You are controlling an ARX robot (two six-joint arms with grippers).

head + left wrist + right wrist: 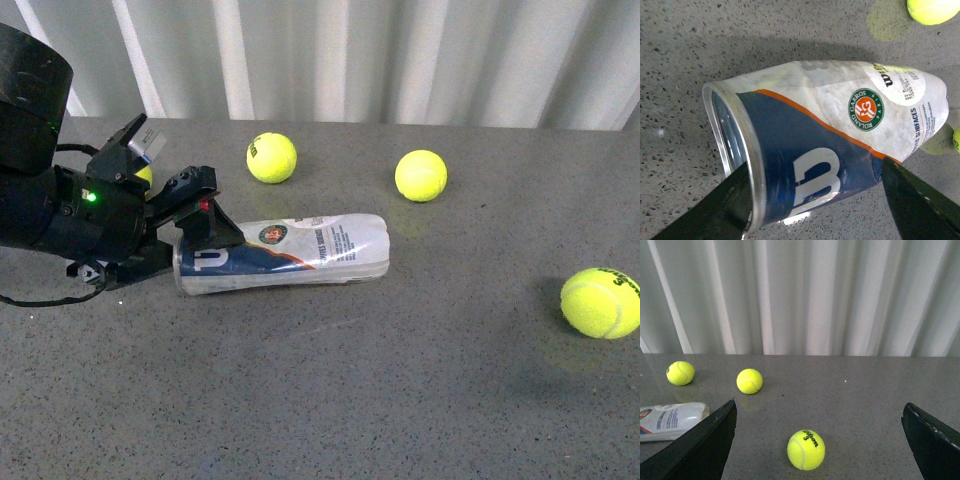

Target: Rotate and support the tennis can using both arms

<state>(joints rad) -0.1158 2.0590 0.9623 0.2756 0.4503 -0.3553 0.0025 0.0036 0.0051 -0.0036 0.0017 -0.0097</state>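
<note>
In the front view the left gripper [193,222] hides much of the open end of the tennis can [300,250] and nearly all of the far-left ball [145,176] behind it, and the right edge cuts the nearest ball [600,302]. In the left wrist view the small print on the label [860,115] is too fine to read. Whether the fingers [725,205], cut off at the base, really press the can is not clear.

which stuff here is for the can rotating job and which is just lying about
For the job:
can
left end effector, at the can's open end
right end effector, open, away from the can

Lying about:
left ball
middle ball
right ball
fourth ball, half hidden
</note>
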